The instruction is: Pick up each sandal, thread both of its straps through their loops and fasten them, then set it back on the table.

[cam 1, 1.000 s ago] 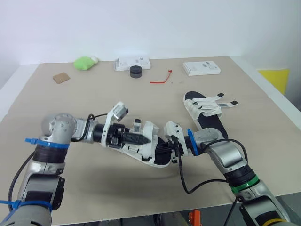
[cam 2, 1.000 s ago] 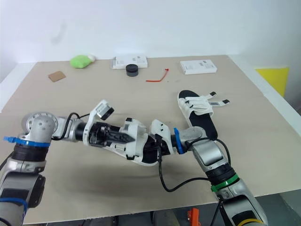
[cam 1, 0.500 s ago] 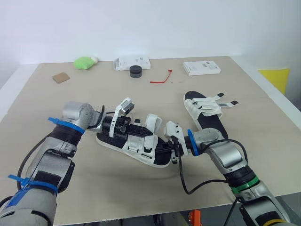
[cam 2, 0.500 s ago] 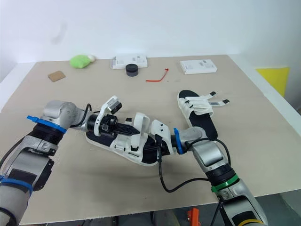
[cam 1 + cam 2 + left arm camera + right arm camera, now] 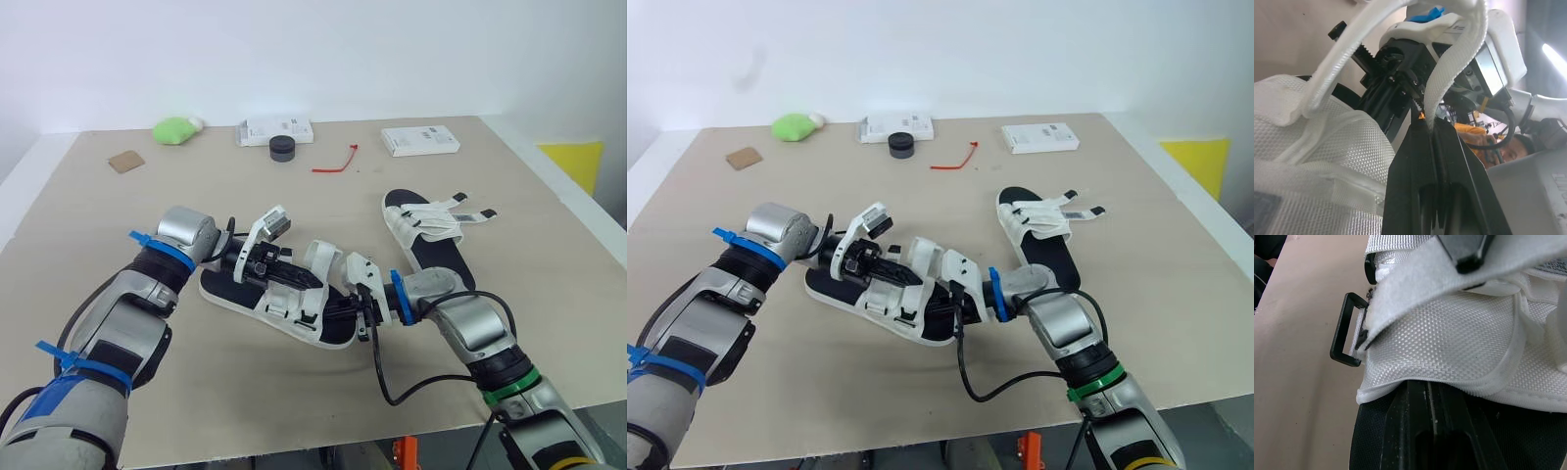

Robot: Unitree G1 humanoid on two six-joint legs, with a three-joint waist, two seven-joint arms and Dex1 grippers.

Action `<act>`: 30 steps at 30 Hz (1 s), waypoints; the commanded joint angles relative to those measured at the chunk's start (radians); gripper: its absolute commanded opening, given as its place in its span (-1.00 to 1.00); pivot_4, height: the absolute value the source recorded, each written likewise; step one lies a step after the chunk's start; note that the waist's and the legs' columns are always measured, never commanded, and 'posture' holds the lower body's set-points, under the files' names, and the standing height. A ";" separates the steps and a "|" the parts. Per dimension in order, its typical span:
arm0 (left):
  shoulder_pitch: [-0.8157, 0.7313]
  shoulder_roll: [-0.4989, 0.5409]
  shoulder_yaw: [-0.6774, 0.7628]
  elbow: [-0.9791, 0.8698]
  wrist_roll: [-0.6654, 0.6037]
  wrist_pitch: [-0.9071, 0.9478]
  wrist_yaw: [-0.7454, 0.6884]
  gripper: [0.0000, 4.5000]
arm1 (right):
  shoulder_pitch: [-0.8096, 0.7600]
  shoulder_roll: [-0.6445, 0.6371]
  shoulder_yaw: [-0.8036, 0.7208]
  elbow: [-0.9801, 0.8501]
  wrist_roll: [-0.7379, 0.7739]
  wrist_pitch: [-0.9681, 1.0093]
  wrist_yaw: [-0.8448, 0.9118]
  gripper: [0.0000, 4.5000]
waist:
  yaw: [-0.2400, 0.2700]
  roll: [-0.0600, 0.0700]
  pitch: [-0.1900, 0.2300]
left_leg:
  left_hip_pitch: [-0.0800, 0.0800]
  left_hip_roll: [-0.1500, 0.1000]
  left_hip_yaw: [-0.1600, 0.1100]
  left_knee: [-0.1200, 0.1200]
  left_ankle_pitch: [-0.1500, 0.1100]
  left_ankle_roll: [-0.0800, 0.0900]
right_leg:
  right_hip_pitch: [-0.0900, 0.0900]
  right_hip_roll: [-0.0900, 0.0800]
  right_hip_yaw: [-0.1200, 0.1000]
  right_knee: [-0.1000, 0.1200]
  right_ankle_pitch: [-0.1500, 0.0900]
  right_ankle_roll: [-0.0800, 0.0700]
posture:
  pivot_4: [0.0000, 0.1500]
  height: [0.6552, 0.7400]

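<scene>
The sandal (image 5: 257, 297) lies near the middle of the table (image 5: 147, 215), between the two grippers. The left gripper (image 5: 1428, 129) is closed, pinching the sandal's white strap (image 5: 1452, 68). The right gripper (image 5: 1426, 389) is shut and resting on the sandal's other end. A second sandal (image 5: 428, 235) lies nearby to the right, with its straps loose.

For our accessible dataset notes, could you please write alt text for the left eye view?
The left gripper holds a strap of a white-strapped sandal on the table, while the right gripper is at the sandal's other end. A second sandal lies to the robot's right, straps loose.
</scene>
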 commanded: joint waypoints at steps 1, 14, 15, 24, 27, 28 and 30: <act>-0.038 0.003 0.005 0.009 0.014 0.014 -0.038 -1.00 | 0.024 0.002 0.041 0.028 -0.020 0.026 -0.010 -1.00 | 0.000 0.000 0.000 | 0.000 0.000 0.000 0.000 0.000 0.000 | 0.000 0.000 0.000 0.000 0.000 0.000 | 1.00 1.00; -0.048 -0.010 0.020 0.011 0.010 0.087 -0.052 -1.00 | 0.029 0.000 0.040 0.032 -0.021 0.022 -0.011 -1.00 | 0.000 0.000 0.000 | 0.000 0.000 0.000 0.000 0.000 0.000 | 0.000 0.000 0.000 0.000 0.000 0.000 | 1.00 1.00; -0.043 -0.009 0.014 0.003 0.015 0.084 -0.053 -1.00 | 0.028 0.001 0.040 0.033 -0.021 0.022 -0.011 -1.00 | 0.000 0.000 0.000 | 0.000 0.000 0.000 0.000 0.000 0.000 | 0.000 0.000 0.000 0.000 0.000 0.000 | 1.00 1.00; 0.004 0.022 -0.028 -0.048 0.036 0.080 -0.052 -1.00 | 0.027 0.001 0.042 0.039 -0.024 0.020 -0.012 -1.00 | 0.000 0.000 0.000 | 0.000 0.000 0.000 0.000 0.000 0.000 | 0.000 0.000 0.000 0.000 0.000 0.000 | 1.00 1.00; 0.021 0.026 -0.044 -0.054 0.056 0.056 -0.045 -1.00 | 0.021 0.006 0.041 0.045 -0.023 0.019 -0.011 -1.00 | 0.000 0.000 0.000 | 0.000 0.000 0.000 0.000 0.000 0.000 | 0.000 0.000 0.000 0.000 0.000 0.000 | 1.00 1.00; 0.030 0.029 -0.050 -0.062 0.066 0.041 -0.039 -1.00 | 0.020 0.007 0.042 0.045 -0.024 0.017 -0.012 -1.00 | -0.001 0.000 0.000 | 0.000 0.000 0.000 0.000 0.000 0.000 | 0.000 0.000 0.000 0.000 0.000 0.000 | 1.00 1.00; 0.046 0.031 -0.057 -0.076 0.080 0.023 -0.030 -1.00 | 0.020 0.009 0.043 0.043 -0.024 0.017 -0.012 -1.00 | -0.001 0.000 0.000 | 0.001 0.000 0.000 0.000 0.000 0.000 | 0.000 0.000 0.000 0.001 0.000 0.000 | 1.00 1.00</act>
